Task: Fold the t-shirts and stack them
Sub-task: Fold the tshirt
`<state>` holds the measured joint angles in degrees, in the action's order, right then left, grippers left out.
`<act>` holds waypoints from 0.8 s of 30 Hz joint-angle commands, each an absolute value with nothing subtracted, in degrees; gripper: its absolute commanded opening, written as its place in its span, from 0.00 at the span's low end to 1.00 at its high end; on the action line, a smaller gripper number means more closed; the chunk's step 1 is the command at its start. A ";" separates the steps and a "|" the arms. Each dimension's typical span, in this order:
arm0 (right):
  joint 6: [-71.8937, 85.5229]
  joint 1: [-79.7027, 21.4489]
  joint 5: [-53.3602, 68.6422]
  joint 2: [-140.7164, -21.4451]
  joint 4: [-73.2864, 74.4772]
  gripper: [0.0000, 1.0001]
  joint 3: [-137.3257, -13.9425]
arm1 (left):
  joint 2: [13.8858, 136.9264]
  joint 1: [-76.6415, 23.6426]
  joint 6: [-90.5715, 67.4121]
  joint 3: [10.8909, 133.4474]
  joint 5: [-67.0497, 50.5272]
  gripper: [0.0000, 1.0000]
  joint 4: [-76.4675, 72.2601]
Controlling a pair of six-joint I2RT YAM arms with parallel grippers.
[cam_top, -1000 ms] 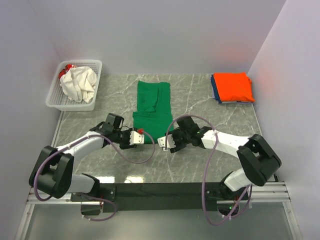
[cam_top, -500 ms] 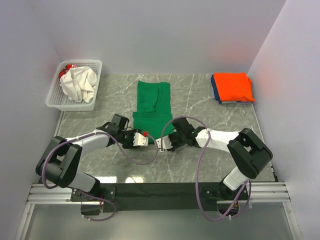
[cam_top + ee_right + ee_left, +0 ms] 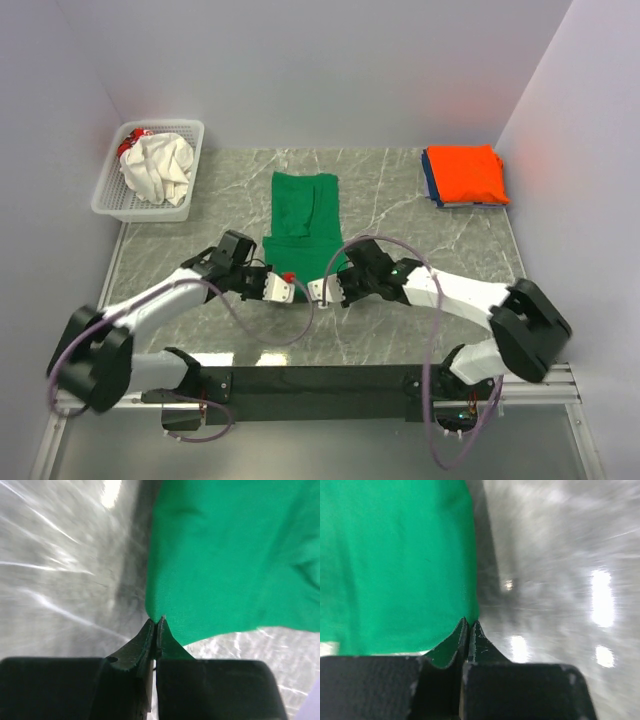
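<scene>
Green t-shirt [image 3: 300,215]: lies mid-table [image 3: 400,200] as a narrow band with its sides folded in, running from 12 o'clock to 6 o'clock.
Left gripper [image 3: 283,288]: at the 7 o'clock corner of the near hem. Its fingers are pressed together, and the wrist view shows green cloth nipped at the very tips.
Right gripper [image 3: 322,291]: at the 5 o'clock corner of the same hem, likewise closed, with the shirt's edge caught between the tips.
Finished stack: at 2 o'clock an orange t-shirt [image 3: 464,172] sits folded on a blue t-shirt [image 3: 428,186], of which only an edge shows.
Basket [image 3: 165,125]: at 10 o'clock, holding a crumpled cream-white t-shirt [image 3: 160,168].
Step in hand: most likely pulling the whole shirt toward 6 o'clock.
Doing it well: draw both corners back together, and keep them low so the cloth slides flat. Keep the two claws level and evenly spaced, so the hem stays straight but not stretched. Keep the hem square to the table's near edge, and let go only once it rests flat.
Watch for: both pinches look shallow — a quick pull could slip a corner free. The folded-in sides may also flop open if one side leads.
</scene>
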<state>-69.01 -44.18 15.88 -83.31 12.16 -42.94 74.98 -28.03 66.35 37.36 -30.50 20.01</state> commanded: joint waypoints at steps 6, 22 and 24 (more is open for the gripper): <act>-55.82 -53.60 20.03 -62.95 29.24 0.00 -41.84 | 52.93 -34.89 61.01 36.91 -40.77 0.01 39.89; -52.46 -52.58 24.07 -52.98 36.65 0.00 -46.49 | 46.73 -31.58 51.23 48.24 -47.28 0.01 52.56; -55.54 -47.49 26.27 -55.80 36.82 0.00 -49.12 | 49.99 -25.62 55.17 51.05 -49.73 0.01 52.38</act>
